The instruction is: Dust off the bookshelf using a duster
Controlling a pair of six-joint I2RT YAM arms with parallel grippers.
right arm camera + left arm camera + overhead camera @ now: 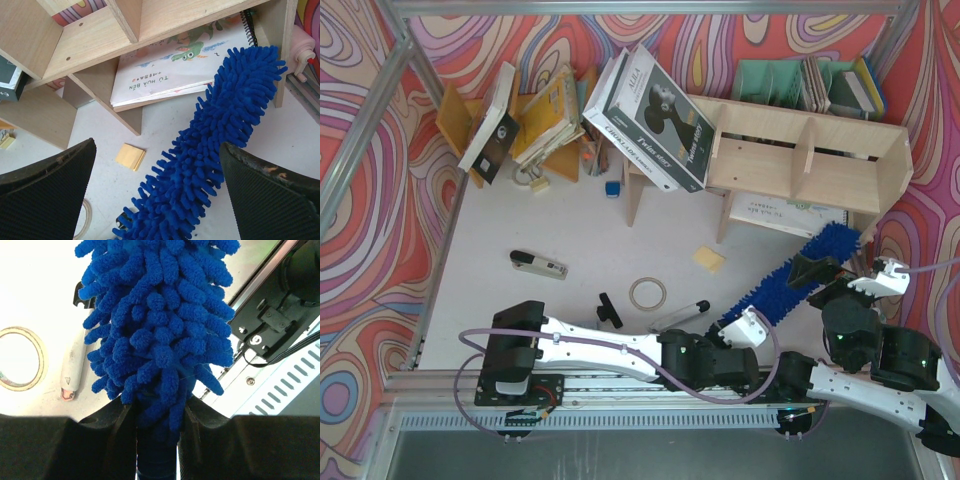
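Under the bookshelf lies a book lettered "TU HUA BEN"; left fingers clench the duster, right fingers released.

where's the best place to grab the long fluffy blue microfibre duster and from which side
Grip the long fluffy blue microfibre duster by its short smooth handle at the near end, where the left pincer is shut on it. The soft head would likely squash and slip, and it points toward the light plywood bookshelf, so come from the near side.

On the duster the handle is mostly hidden inside the left gripper; the tape ring is cut off at the left edge
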